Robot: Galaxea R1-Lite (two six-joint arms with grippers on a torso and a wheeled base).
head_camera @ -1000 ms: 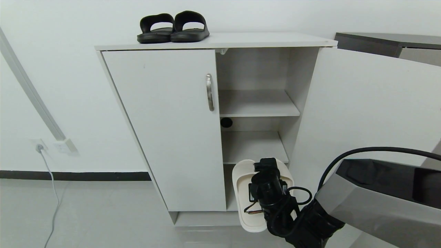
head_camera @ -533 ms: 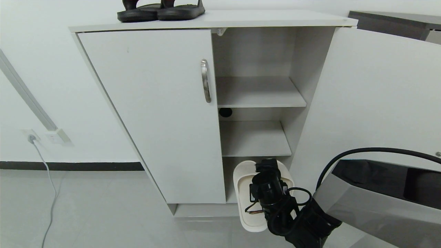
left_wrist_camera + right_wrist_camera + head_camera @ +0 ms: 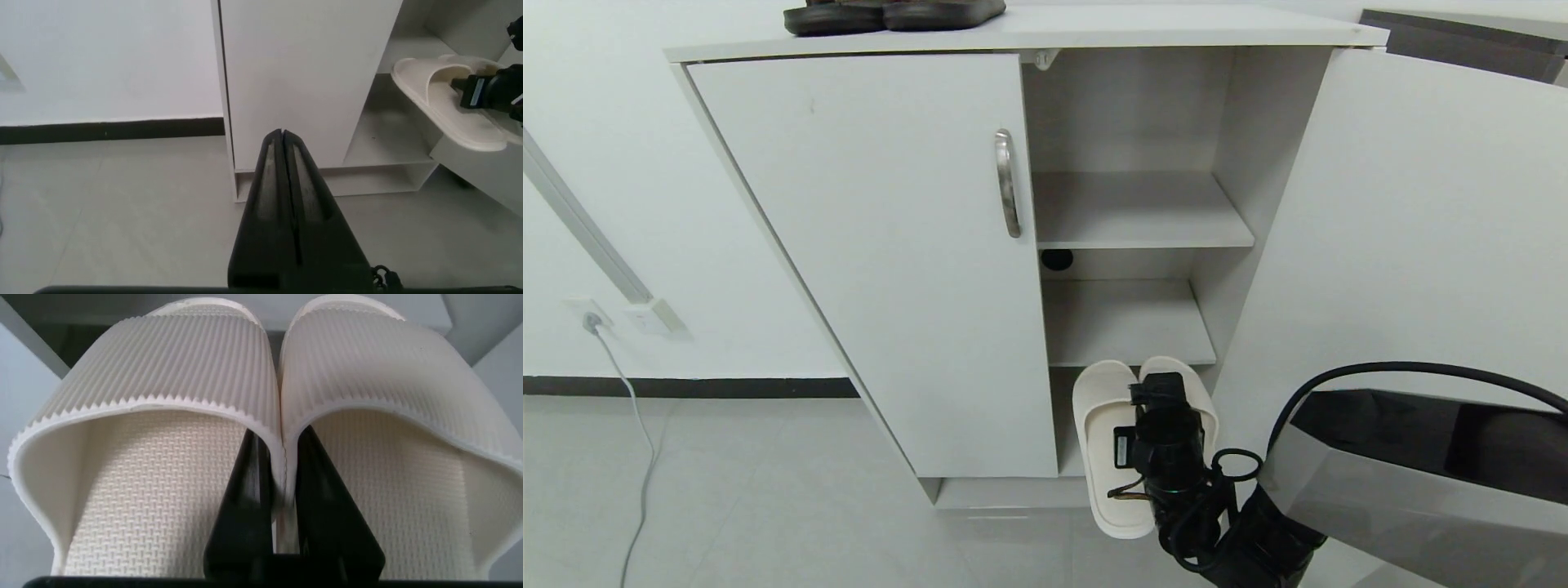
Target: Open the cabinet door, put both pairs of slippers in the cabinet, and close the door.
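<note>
A: What's on the left?

B: The left gripper, fingers pressed together on nothing, hangs over grey floor tiles before the closed left door of the white wooden cabinet. 1 pair of black rubber slippers sits on the top's left part.

A: And rightward?

B: The right gripper pinches 2 cream ribbed foam slippers by their touching inner walls. Their toes are at the bottom compartment's mouth, between the closed door's edge and the open right door.

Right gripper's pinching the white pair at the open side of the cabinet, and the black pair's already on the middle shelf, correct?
Not quite. The black pair lies on the cabinet top, not inside, as the head view shows. The rest holds: the right gripper pinches the white pair at the cabinet's open side.
</note>
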